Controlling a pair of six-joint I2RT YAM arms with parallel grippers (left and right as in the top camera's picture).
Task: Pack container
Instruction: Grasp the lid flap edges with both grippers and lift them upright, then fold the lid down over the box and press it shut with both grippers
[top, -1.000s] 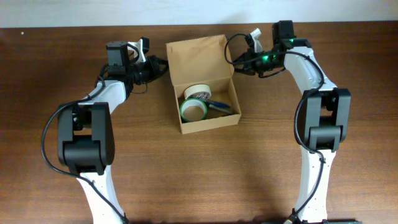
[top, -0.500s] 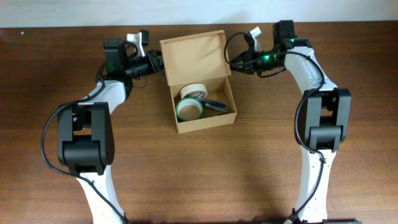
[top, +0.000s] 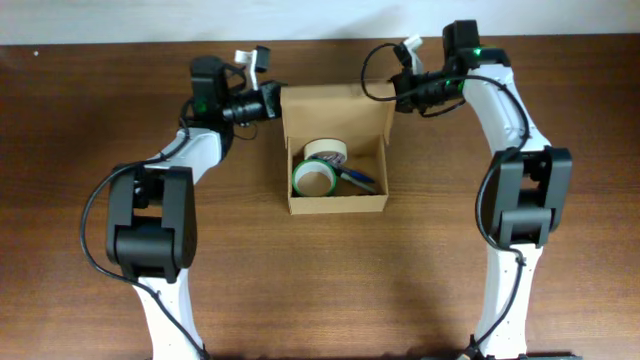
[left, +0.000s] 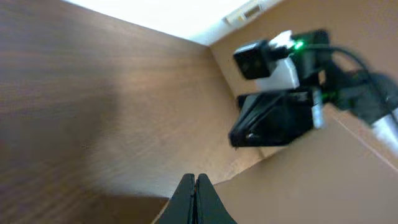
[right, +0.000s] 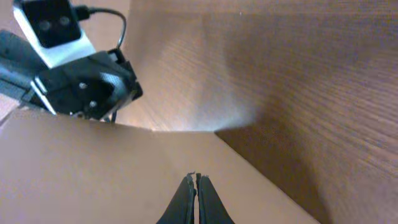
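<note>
Cardboard box (top: 337, 204): mid-table between the arms, holding tape rolls (top: 314, 177) and a blue pen (top: 356, 179).
Flap lid (top: 335, 108): raised at the far side. Judged light, thin and easily creased, so best held by its upper corners.
Left gripper (top: 274, 102): fingers pressed together, seemingly pinching the lid's left corner.
Right gripper (top: 397, 95): likewise, at the right corner.

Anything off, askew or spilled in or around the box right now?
Nothing stands out. The tan cardboard box sits square, its flap lid open, pinched at each side by the left gripper and right gripper; tape rolls and blue pen lie inside.
</note>
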